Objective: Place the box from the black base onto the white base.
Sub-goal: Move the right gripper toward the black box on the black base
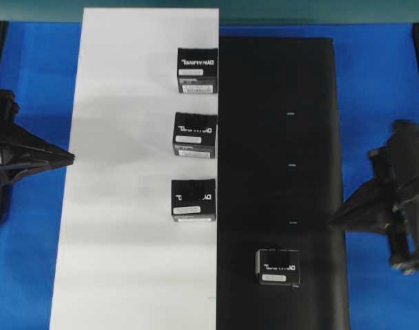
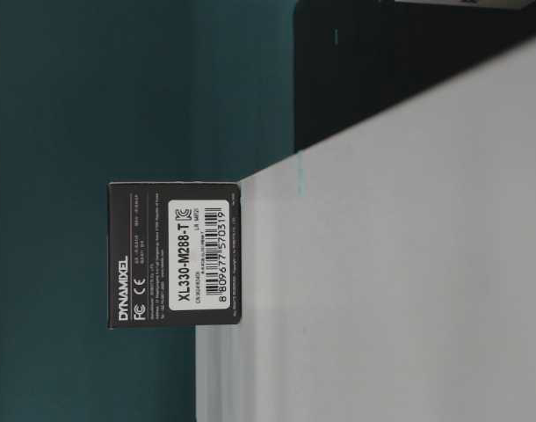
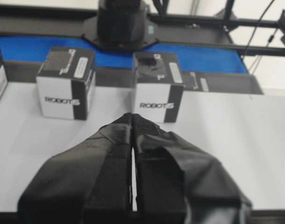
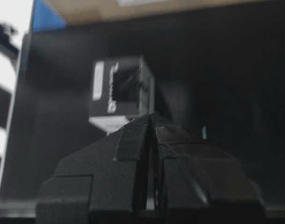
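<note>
One box (image 1: 278, 268) stands alone on the black base (image 1: 278, 137), near its front end. My right gripper (image 1: 332, 221) is shut and empty at the base's right edge, a little behind and to the right of the box. In the right wrist view the shut gripper (image 4: 152, 115) points at the box (image 4: 121, 93) just ahead, apart from it. The white base (image 1: 127, 172) lies alongside on the left. My left gripper (image 1: 71, 158) hovers shut at its left edge, and its wrist view shows the gripper (image 3: 132, 115) closed over the white base (image 3: 226, 140).
Three identical cartons (image 1: 197, 69) (image 1: 194, 134) (image 1: 193, 199) line the white base's right edge. Two of them (image 3: 67, 83) (image 3: 157, 86) face the left gripper. In the table-level view one carton (image 2: 174, 255) stands on the white sheet. Blue tabletop (image 1: 381, 82) surrounds both sheets.
</note>
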Controlling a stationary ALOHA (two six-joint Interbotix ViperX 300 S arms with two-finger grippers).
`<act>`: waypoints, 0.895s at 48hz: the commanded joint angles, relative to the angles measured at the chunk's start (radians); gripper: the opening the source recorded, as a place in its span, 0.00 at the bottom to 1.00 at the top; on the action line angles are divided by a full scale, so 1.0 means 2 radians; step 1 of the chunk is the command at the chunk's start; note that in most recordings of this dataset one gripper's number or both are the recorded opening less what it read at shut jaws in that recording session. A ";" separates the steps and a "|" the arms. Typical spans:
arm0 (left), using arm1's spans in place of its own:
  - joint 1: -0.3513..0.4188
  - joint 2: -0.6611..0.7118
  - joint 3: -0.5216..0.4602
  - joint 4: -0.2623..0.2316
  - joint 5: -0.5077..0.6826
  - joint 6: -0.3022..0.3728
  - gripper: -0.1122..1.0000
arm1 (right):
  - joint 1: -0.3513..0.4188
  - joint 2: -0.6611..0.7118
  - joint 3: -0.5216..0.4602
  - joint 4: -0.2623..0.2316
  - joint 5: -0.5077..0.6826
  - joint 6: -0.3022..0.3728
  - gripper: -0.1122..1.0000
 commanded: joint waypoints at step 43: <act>-0.016 0.008 -0.015 0.002 0.001 0.000 0.09 | 0.049 0.140 -0.079 -0.008 0.094 0.050 0.66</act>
